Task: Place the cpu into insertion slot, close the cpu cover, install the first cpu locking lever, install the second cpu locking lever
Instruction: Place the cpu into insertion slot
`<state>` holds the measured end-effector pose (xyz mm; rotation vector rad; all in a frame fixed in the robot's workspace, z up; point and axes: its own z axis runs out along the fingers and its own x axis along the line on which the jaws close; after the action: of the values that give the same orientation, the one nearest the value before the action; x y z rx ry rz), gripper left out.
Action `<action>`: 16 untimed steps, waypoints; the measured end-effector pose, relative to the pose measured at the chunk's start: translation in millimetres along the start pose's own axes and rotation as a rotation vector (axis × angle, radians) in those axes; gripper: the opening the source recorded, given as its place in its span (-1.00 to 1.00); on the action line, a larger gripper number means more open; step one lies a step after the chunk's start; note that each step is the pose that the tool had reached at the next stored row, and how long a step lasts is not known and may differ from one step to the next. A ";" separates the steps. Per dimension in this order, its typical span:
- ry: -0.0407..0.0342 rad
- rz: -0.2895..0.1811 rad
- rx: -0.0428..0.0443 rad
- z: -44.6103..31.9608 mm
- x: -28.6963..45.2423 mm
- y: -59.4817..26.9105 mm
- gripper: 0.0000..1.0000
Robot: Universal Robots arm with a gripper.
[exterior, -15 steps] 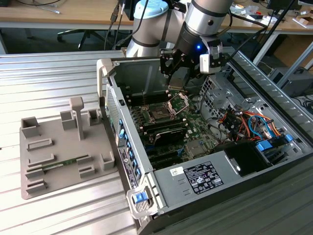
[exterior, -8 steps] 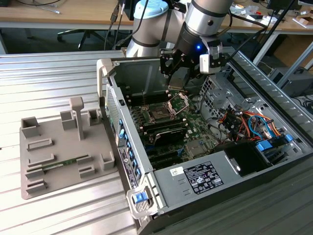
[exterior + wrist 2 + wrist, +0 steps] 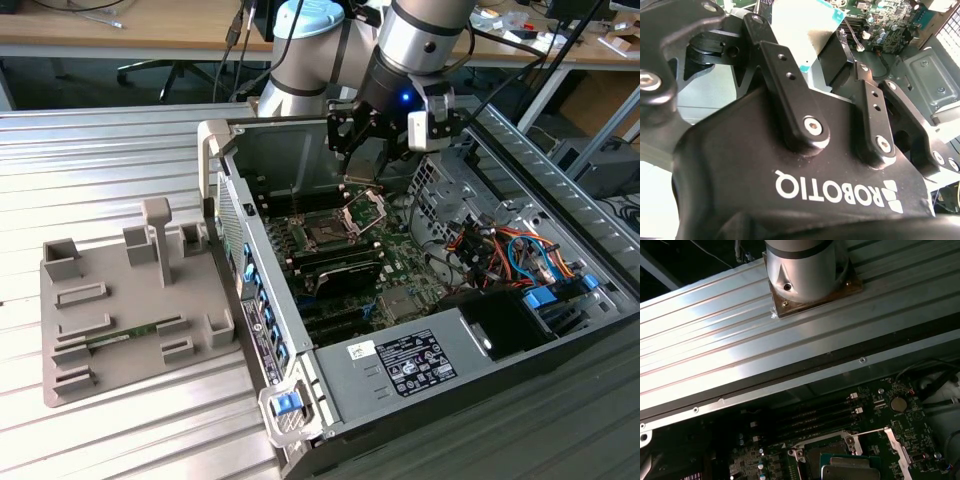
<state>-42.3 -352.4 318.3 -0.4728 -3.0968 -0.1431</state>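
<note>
We are seeing the gripper [image 3: 362, 152] hanging with its jaws apart, just above the raised cpu cover [image 3: 366, 207]. The cpu [image 3: 847, 471] is held between the gripper's jaws, above the insertion slot [image 3: 325, 236]. We are judging that a skewed push could be jamming the cover or shifting the cpu.

Arm [image 3: 420, 35] angled down — pincer [image 3: 352, 148] pointing downward, jaws seemingly apart.

A: Where is the small, flat, square silver-grey cpu [image 3: 850, 471]?
B: Between the gripper's jaws, above the black, silver-rimmed insertion slot [image 3: 310, 236] on the green board. The silver square-frame cpu cover [image 3: 352, 212] stands tilted up, open.
</note>
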 end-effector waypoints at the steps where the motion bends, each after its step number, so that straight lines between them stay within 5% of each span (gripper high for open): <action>1: 0.0000 0.000 0.0000 0.0 0.0 0.0 0.08; 16: -0.0008 0.009 -0.0002 1.1 0.0 -0.1 0.08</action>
<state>-42.3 -352.4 317.2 -0.4863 -3.0951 -0.1432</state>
